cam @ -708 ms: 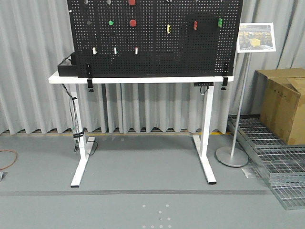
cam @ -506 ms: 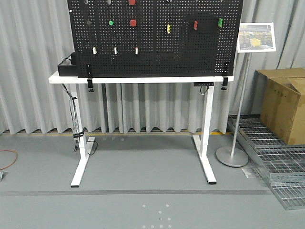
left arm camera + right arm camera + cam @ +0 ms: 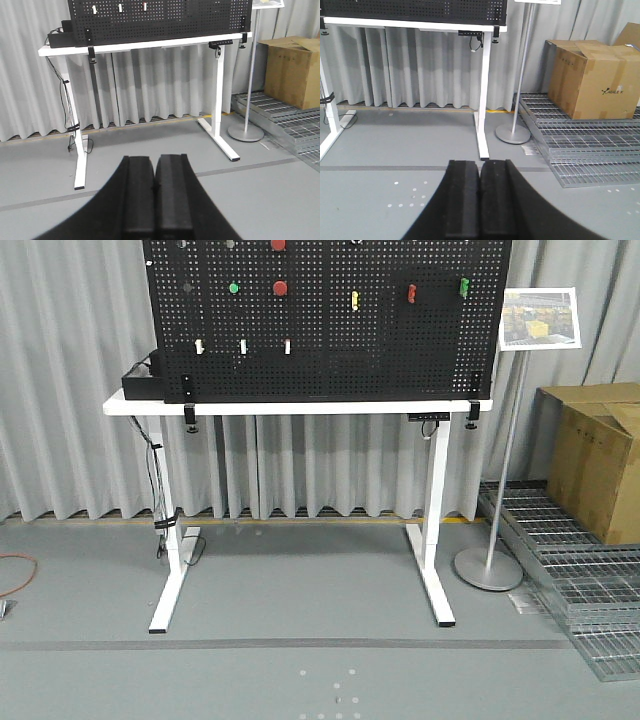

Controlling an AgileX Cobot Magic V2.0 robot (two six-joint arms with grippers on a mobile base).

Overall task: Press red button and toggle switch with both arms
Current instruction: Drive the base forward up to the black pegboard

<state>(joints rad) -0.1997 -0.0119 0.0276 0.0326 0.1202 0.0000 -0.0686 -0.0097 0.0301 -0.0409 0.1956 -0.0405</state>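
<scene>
A black pegboard (image 3: 330,360) stands on a white table (image 3: 300,407) straight ahead. A round red button (image 3: 279,287) sits on its upper left, next to a green one (image 3: 233,287). Another red button (image 3: 278,244) is cut by the top edge. Below is a row of three small pale toggle switches (image 3: 242,345), also seen in the left wrist view as toggle switches (image 3: 120,7). My left gripper (image 3: 155,159) is shut and empty, low over the floor. My right gripper (image 3: 480,163) is also shut and empty. Both are far short of the board. Neither arm appears in the front view.
Yellow (image 3: 354,300), red (image 3: 410,293) and green (image 3: 462,286) handles sit on the board's right. A sign on a pole (image 3: 510,440) stands right of the table, then a cardboard box (image 3: 600,460) and metal floor grates (image 3: 570,570). Cables hang at the table's left leg (image 3: 160,500).
The front view has drifted a few pixels, so the board and table sit slightly further right. Nothing on the board has changed.
</scene>
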